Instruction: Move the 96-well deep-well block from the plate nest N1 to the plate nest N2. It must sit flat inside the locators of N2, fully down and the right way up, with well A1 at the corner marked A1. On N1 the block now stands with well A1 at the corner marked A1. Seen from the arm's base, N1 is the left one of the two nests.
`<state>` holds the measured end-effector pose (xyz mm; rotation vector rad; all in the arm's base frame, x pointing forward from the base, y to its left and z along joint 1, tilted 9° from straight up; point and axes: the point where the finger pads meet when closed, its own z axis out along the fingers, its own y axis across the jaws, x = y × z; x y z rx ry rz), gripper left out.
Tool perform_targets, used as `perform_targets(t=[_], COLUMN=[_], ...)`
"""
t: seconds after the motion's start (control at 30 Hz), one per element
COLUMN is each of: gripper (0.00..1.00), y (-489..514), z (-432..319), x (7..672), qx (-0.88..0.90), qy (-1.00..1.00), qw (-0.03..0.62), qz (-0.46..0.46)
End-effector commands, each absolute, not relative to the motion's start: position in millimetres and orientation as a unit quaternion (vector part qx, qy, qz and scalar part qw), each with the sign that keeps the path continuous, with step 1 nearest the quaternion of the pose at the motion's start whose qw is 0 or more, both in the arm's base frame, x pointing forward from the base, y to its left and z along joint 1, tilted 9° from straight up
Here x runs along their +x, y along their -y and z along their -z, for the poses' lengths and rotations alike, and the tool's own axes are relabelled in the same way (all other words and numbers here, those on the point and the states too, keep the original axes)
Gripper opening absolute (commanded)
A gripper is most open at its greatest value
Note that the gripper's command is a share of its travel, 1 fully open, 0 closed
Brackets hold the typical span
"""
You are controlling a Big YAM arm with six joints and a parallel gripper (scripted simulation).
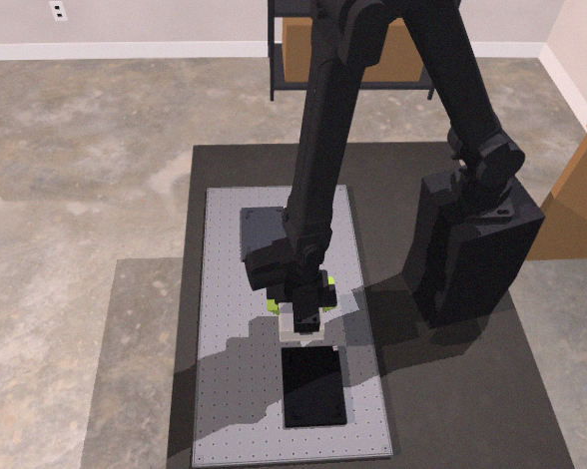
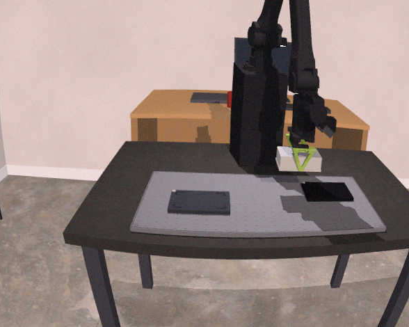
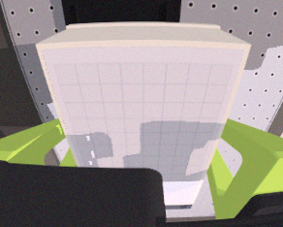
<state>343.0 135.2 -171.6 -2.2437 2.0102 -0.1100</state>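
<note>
My gripper (image 1: 300,307) with green fingers is shut on the white 96-well deep-well block (image 2: 300,158) and holds it level in the air above the grey perforated baseplate (image 1: 284,322). The block hangs just beside plate nest N1 (image 1: 313,386), a black plate that stands empty in shadow. Plate nest N2 (image 1: 261,227) is the dark grey plate at the other end of the baseplate, partly hidden by my arm; it also shows in the exterior view (image 2: 198,202), empty. In the wrist view the block's well grid (image 3: 141,105) fills the space between the fingers.
The tall black arm pedestal (image 1: 470,241) stands on the table beside the baseplate. A brown cabinet (image 2: 183,115) stands behind the table, and a dark shelf with a brown box (image 1: 399,55) stands by the wall.
</note>
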Motion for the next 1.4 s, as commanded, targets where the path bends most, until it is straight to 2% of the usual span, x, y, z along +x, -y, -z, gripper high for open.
perform_targets(t=[0.0, 1.37], gripper=[0.00, 0.00], y=[-128.8, -7.9], z=[159.6, 165.9], x=[355.8, 392.7], qx=[-0.748, -0.748], qy=[-0.657, -0.658], qw=[0.083, 0.070], qz=[0.047, 0.042])
